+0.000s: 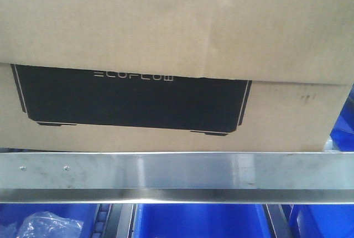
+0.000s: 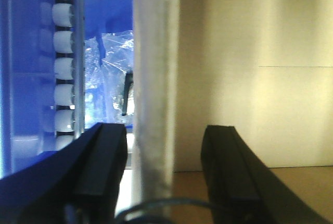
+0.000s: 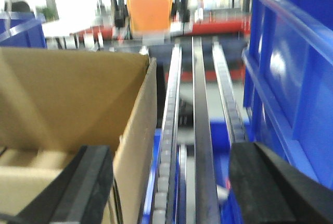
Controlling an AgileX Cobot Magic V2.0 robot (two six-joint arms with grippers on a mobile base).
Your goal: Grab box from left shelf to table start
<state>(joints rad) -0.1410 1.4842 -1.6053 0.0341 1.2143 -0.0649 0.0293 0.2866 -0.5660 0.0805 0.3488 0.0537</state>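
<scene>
Front view
box (image 1: 177, 39): fills the frame from 9 through 12 to 3 o'clock. Its black panel with the "ECOFLOW" lettering faces the camera, and it sits on the left shelf just behind the rail.
left shelf (image 1: 177, 174): the brushed-silver rail crosses the frame below the box, with two small screws at 8 o'clock.
blue bins (image 1: 193, 221): under the rail at 6 o'clock.
plastic bag (image 1: 47, 224): lies in a bin at 7 o'clock.

Left wrist view
left fingers (image 2: 99, 172): spread, at 7 and 5 o'clock, with the box's pale upright wall edge between them. A gap shows on the 5 o'clock side; contact on the other side cannot be told.
box: tan inner face at 3 o'clock.
roller track (image 2: 63, 67): white rollers at 10 o'clock, against blue plastic.

Right wrist view
right fingers (image 3: 88, 187): spread wide, at 7 and 5 o'clock, straddling the box's side wall.
box: open-topped, at 9 o'clock.
roller rails (image 3: 200, 130): run from 6 toward 12 o'clock, just beside the box.
blue bin (image 3: 291, 78): at 3 o'clock.
</scene>
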